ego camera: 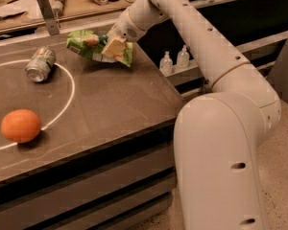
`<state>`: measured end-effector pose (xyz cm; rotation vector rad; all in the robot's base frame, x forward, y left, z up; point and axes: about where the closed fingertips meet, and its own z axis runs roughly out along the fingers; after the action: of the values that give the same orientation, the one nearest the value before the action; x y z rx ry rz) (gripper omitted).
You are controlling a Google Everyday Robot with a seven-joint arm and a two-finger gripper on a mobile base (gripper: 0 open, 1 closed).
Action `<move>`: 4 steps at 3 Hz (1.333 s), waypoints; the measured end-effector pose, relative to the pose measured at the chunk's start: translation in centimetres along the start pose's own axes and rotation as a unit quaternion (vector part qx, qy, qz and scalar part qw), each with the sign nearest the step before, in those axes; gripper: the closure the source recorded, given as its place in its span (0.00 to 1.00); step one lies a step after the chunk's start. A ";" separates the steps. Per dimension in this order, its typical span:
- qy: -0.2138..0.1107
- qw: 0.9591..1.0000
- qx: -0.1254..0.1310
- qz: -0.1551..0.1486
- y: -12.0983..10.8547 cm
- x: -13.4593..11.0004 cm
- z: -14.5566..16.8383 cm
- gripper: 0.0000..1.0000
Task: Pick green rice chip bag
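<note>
The green rice chip bag (86, 44) is a crinkled light-green packet with pictured tan chips. It hangs tilted above the far right part of the dark table (110, 104), off the surface. My gripper (114, 47) is shut on the bag's right end and holds it up. The white arm (197, 37) reaches in from the right over the table's far corner.
A silver-green drink can (40, 64) lies on its side at the far left, on a white circle line (67, 97). An orange (20, 125) sits at the near left. Two small bottles (174, 60) stand on a shelf beyond the table's right edge. A cluttered counter (53, 4) runs behind.
</note>
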<state>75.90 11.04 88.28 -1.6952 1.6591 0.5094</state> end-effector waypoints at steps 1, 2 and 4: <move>-0.014 1.000 0.002 -0.024 0.2 -2.0 -1.0 1.00; -0.012 0.999 0.004 -0.049 0.5 -3.5 -1.8 1.00; 0.026 0.998 0.014 -0.056 0.9 -3.4 -3.8 1.00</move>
<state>73.98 10.78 93.14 -1.7818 1.5900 0.3904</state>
